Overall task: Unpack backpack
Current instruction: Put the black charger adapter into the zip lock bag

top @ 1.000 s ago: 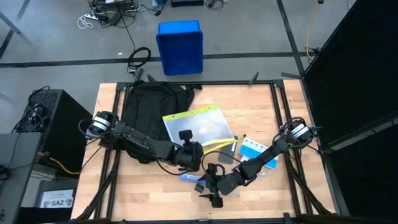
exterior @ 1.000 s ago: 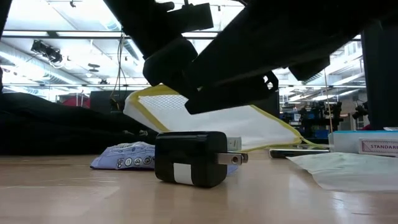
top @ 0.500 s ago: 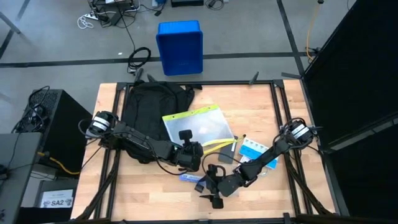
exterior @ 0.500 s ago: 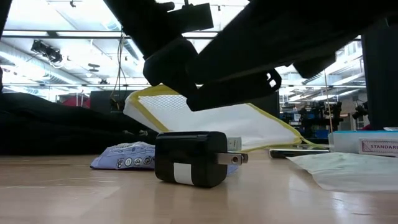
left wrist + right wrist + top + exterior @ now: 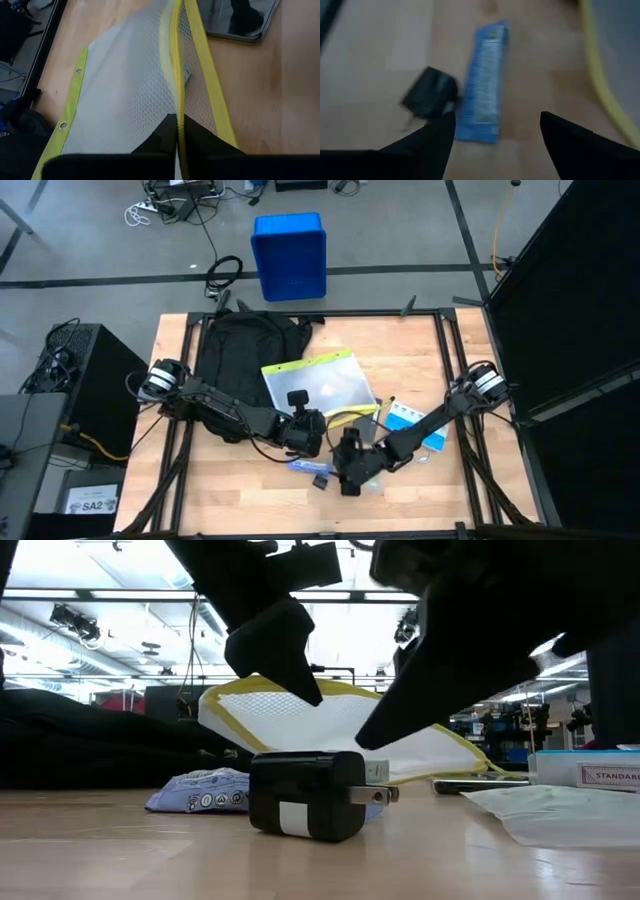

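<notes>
Backpack (image 5: 240,352) far left of box (image 5: 610,772) lettered "STANDAR"

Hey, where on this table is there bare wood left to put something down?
Bare wood: far right corner beyond the yellow-edged mesh pouch, and the near-left strip below the left arm. Crowded: middle front, where both grippers, the black charger block and the blue wrapper cluster; the black fabric backpack fills far left.

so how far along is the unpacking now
Well along: the yellow-edged mesh pouch, black charger, blue packet, phone and white box already lie on the table with the backpack. In hand: the left gripper is shut on the pouch's yellow edge, while the right gripper, fingers open, hangs over the packet. Whether anything remains inside the backpack can't be seen.
</notes>
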